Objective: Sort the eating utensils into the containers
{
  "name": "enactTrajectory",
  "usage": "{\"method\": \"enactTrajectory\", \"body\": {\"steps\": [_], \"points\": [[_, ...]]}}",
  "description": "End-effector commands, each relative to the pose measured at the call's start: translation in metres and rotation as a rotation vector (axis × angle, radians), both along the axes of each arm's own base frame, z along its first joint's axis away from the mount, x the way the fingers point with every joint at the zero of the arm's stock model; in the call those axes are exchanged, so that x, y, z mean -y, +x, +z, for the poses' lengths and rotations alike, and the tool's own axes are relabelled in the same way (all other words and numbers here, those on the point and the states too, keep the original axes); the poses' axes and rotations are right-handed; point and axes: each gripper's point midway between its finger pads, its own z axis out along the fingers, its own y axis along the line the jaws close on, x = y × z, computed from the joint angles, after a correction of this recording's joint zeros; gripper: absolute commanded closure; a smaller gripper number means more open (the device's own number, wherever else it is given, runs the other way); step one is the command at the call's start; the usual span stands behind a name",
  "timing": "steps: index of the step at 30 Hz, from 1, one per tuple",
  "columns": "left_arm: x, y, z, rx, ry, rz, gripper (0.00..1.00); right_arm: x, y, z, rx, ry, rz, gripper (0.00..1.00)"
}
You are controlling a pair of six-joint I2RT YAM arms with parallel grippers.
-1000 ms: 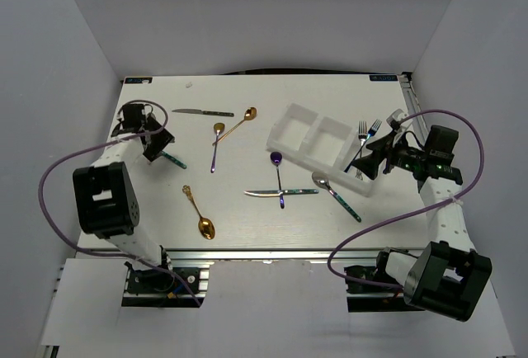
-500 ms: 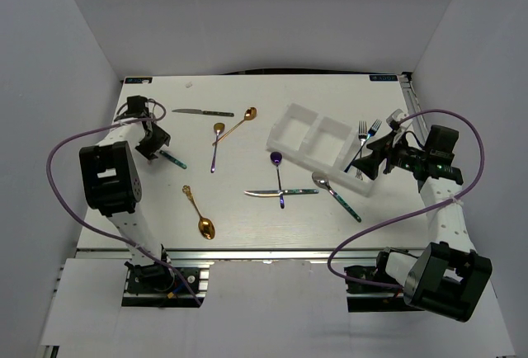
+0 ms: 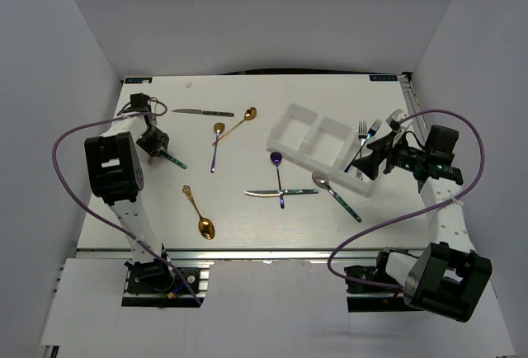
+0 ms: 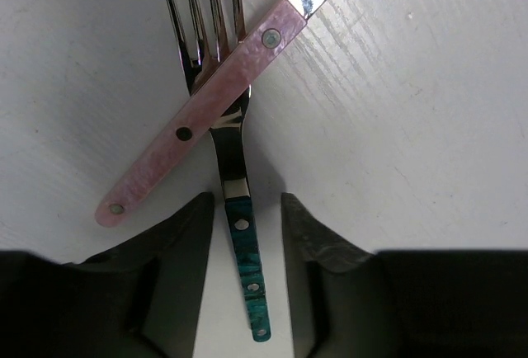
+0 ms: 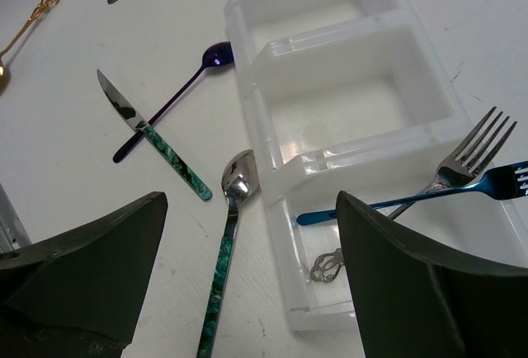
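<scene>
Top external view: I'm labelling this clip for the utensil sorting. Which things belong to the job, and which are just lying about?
Job: white tray; silver fork, blue fork in it; green-handled fork, pink-handled knife; gold spoons; iridescent spoons; green-handled spoon; two knives.
Lying about: pale scrap near the far edge.

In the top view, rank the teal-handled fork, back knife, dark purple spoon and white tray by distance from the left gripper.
From the left gripper:
1. Teal-handled fork, at its fingertips.
2. Back knife, toward the far edge.
3. Dark purple spoon, mid-table.
4. White tray, right side.
</scene>
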Motion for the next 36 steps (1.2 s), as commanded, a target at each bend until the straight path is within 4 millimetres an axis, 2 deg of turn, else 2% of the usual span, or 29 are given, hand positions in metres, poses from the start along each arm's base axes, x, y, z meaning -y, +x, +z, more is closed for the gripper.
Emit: {"method": "enactTrajectory", "body": {"steps": [1,9,13,16,18,19,21,26,29,32,36], "points": [[0.001,0.006,0.006,0.009,0.001,-0.013,0.54,-0.001,0.002,0.021,0.068,-0.013,0.013,0.11],[0.004,-0.001,0.009,0.012,-0.003,-0.033,0.69,-0.001,0.002,0.024,0.082,-0.019,0.010,0.11],[0.005,-0.003,0.025,0.050,0.001,-0.039,0.78,-0.001,0.001,0.025,0.085,-0.020,0.009,0.11],[0.010,-0.004,0.038,0.085,-0.017,-0.055,0.90,-0.001,0.002,0.026,0.092,-0.022,0.007,0.11],[0.019,-0.004,0.045,0.112,-0.059,-0.079,0.96,0.000,0.001,0.026,0.094,-0.021,0.004,0.11],[0.023,-0.004,0.054,0.139,-0.072,-0.090,0.97,0.000,0.001,0.027,0.097,-0.022,0.003,0.11],[0.039,-0.005,0.064,0.170,-0.139,-0.128,1.00,0.000,0.001,0.028,0.101,-0.024,-0.001,0.11],[0.068,-0.007,0.101,0.274,-0.258,-0.218,1.00,0.002,0.002,0.028,0.104,-0.023,-0.010,0.11],[0.096,-0.015,0.117,0.316,-0.364,-0.289,1.00,0.003,0.002,0.027,0.100,-0.022,-0.011,0.11],[0.121,-0.027,0.118,0.312,-0.400,-0.345,1.00,0.004,0.003,0.028,0.105,-0.026,-0.017,0.11],[0.144,-0.041,0.130,0.349,-0.437,-0.405,1.00,0.006,0.004,0.028,0.107,-0.029,-0.026,0.11]]}}
